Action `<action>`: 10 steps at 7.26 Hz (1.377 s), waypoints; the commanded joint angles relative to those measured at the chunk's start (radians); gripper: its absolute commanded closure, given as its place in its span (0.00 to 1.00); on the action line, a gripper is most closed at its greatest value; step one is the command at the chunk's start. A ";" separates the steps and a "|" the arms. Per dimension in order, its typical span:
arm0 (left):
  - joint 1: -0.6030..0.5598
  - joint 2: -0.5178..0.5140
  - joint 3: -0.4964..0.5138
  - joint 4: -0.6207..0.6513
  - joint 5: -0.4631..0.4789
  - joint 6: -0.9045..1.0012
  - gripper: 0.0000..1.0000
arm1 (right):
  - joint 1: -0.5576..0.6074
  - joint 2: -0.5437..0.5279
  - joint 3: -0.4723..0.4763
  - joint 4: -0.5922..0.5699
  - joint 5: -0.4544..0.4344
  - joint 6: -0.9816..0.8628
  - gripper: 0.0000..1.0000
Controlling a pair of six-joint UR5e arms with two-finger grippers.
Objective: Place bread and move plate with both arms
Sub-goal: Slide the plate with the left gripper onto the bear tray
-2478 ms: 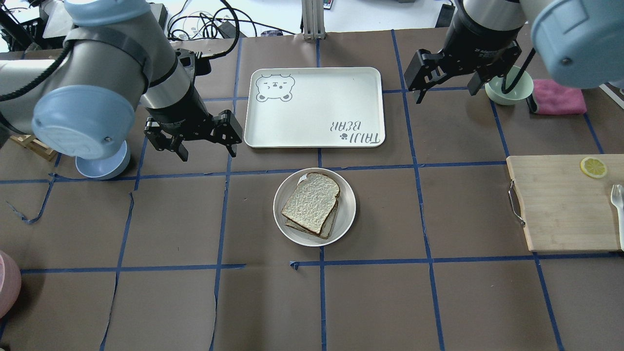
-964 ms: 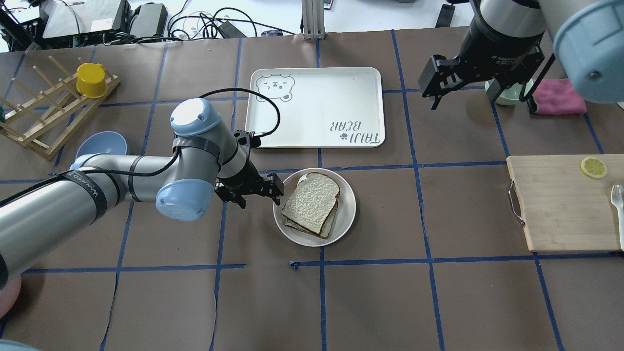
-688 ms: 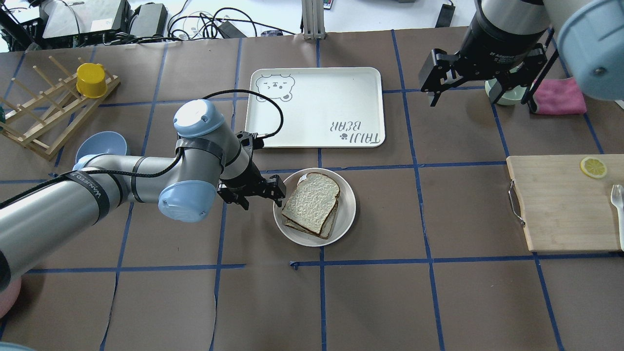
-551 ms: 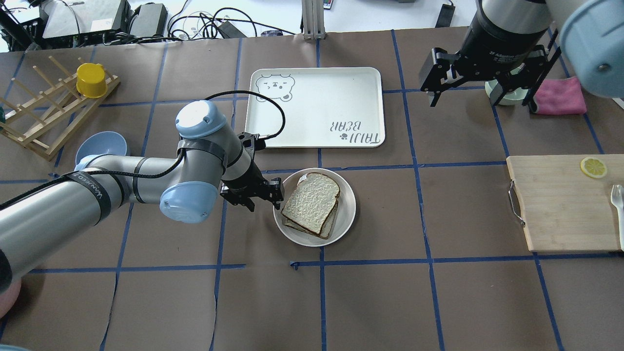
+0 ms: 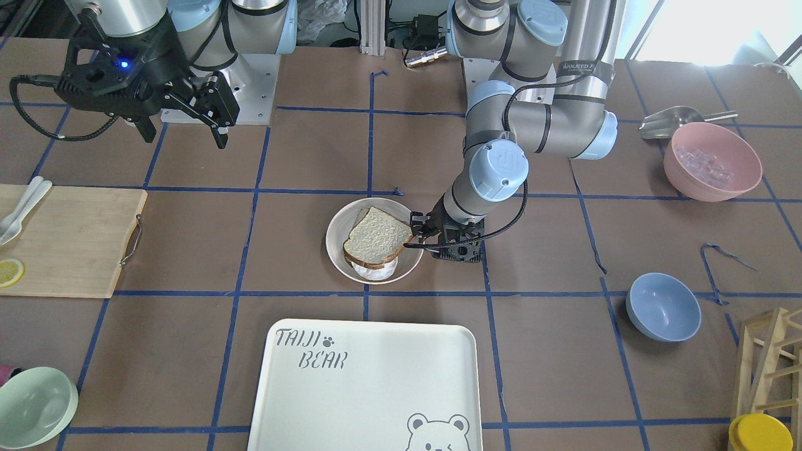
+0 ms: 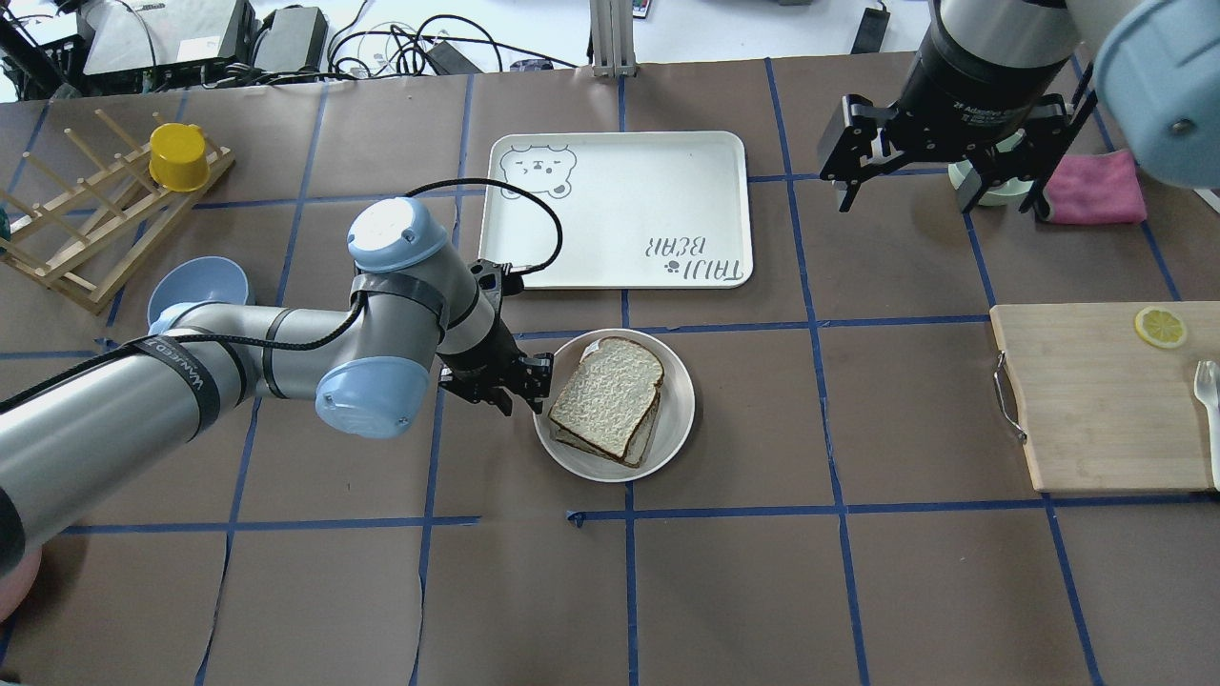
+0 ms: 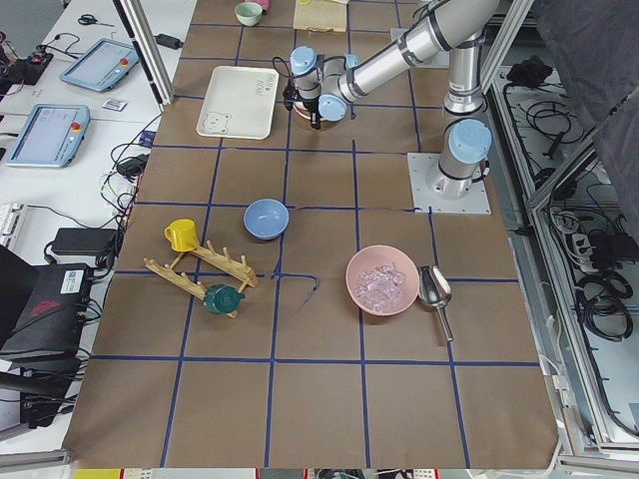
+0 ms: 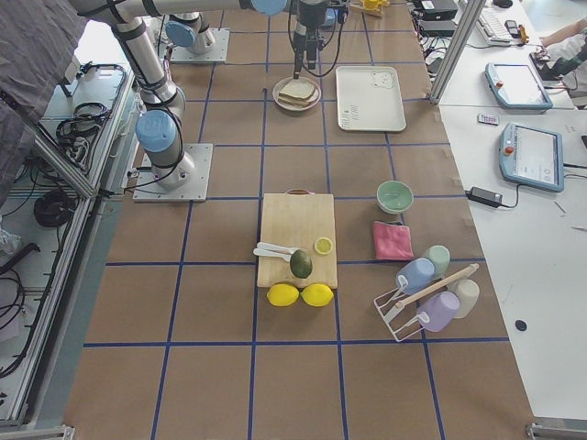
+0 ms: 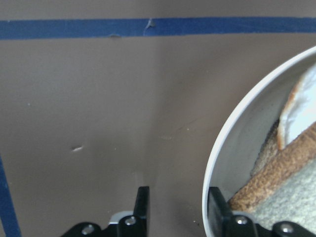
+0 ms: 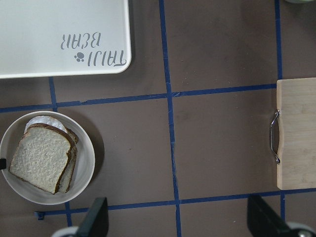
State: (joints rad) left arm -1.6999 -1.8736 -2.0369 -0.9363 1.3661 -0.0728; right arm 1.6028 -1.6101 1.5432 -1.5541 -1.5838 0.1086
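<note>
At the overhead view's centre I am holding the black two-finger left end effector (image 6: 527, 384) part-open and empty astride the left rim of the round cream plate (image 6: 673, 424) carrying the thick dark-crusted bread slice (image 6: 607, 393), planning a gentle, level pinch so the bread stays put.

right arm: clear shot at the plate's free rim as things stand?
Probably yes. The right gripper hangs open, raised, and nothing stands between it and the plate's rim on its side; the left gripper straddles only the opposite rim.
</note>
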 commanded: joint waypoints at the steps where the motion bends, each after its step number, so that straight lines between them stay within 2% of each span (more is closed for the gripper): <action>1: -0.001 0.004 0.000 -0.001 -0.002 0.004 1.00 | -0.001 0.001 0.000 0.000 0.001 0.000 0.00; 4: 0.003 0.019 0.004 0.005 -0.007 0.008 1.00 | -0.001 0.001 -0.002 -0.001 0.002 -0.001 0.00; 5: 0.014 0.040 0.012 0.004 -0.086 0.004 1.00 | -0.003 0.002 -0.002 -0.001 -0.001 0.000 0.00; 7: 0.075 0.056 0.030 0.004 -0.184 -0.079 1.00 | -0.003 0.002 -0.002 0.000 -0.001 -0.001 0.00; 8: 0.104 0.038 0.079 0.002 -0.212 -0.081 1.00 | -0.003 0.001 0.000 0.000 -0.001 0.000 0.00; 10: 0.117 -0.057 0.249 -0.045 -0.213 -0.081 1.00 | -0.001 0.002 0.001 0.000 -0.001 -0.001 0.00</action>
State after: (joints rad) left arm -1.5941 -1.8763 -1.8832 -0.9533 1.1595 -0.1517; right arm 1.6002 -1.6087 1.5435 -1.5533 -1.5845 0.1078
